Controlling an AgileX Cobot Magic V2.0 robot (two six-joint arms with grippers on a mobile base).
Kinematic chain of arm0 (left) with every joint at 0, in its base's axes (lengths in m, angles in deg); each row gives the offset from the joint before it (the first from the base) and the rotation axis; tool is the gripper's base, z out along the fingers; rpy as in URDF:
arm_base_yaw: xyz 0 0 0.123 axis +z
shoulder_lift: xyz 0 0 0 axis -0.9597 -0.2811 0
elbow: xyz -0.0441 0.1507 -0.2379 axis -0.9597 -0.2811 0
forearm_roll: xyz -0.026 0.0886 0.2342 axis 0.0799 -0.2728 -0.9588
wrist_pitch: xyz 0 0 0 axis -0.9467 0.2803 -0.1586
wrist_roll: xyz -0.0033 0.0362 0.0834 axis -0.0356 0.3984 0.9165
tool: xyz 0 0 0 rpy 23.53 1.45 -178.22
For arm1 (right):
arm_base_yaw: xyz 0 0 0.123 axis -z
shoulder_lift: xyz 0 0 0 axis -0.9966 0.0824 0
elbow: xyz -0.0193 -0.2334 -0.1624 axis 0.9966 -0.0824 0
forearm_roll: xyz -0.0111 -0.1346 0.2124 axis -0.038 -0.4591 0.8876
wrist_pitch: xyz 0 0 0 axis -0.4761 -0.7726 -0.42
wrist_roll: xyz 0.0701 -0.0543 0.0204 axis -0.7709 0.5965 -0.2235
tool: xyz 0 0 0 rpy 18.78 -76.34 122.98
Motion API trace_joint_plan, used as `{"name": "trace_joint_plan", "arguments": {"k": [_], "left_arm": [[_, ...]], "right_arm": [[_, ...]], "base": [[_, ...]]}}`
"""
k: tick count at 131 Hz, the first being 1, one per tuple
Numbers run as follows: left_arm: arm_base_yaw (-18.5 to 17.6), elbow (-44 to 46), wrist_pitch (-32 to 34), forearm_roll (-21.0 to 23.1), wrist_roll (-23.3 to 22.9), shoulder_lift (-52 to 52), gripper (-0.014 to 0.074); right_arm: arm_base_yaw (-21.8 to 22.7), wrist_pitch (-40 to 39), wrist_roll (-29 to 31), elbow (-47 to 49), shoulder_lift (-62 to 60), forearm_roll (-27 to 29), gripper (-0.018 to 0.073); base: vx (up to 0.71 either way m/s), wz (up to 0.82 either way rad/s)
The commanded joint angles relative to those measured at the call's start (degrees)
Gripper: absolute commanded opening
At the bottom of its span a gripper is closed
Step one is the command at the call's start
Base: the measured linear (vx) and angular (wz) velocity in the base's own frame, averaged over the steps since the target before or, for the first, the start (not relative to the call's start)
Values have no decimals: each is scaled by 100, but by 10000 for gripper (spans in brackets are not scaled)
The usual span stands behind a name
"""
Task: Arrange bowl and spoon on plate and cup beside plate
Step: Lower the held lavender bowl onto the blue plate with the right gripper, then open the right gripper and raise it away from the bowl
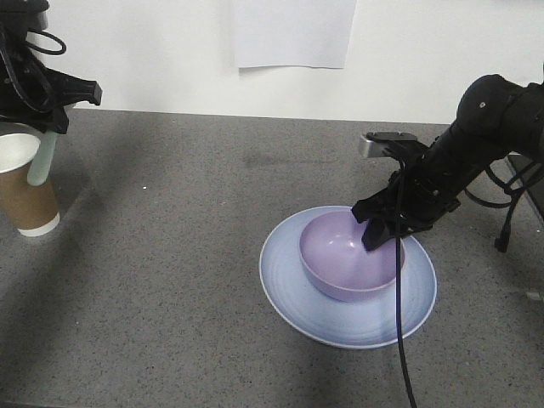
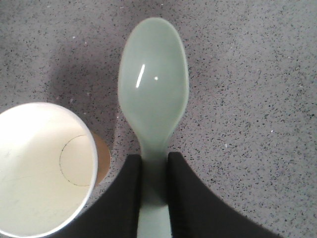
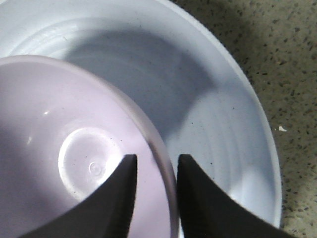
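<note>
The left gripper [image 2: 154, 186] is closed on the handle of the spoon [image 2: 153, 94], whose scoop juts out past the fingertips, hollow side to the wrist camera; the cup [image 2: 39, 163] stands upright just beside its left finger, mouth open and nothing in it. The right gripper [image 3: 156, 163] sits astride the rim of the bowl [image 3: 59, 124], one jaw inside and one outside; the jaws are only a little apart, with a sliver of lavender showing by the inner one, so it looks let go rather than clamped. The bowl rests on the plate [image 3: 223, 148], which spreads below and beyond the outer jaw.

The step in hand, as I judge it, is freeing the bowl and bringing the spoon over. The right gripper should rise straight off the rim so neither jaw drags or tips the bowl. The left should lift the spoon clear of the cup's lip before crossing the table [image 1: 170, 255].

In the way are the right arm and its cable [image 1: 399, 340], which trails over the near side of the plate; the spoon has no free path until they withdraw. The cup stands well apart from the plate and is not yet placed.
</note>
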Motion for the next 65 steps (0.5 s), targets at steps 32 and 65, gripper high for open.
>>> {"name": "trace_joint_plan", "arguments": {"k": [32, 65], "left_arm": [[-33, 185, 220, -8, -12, 302, -6], [-33, 185, 220, -8, -12, 302, -6]], "right_arm": [[13, -103, -242, 366, -425, -255, 319], [27, -133, -1110, 1046, -838, -1230, 316]], "base": [[0, 0], [0, 0]]}}
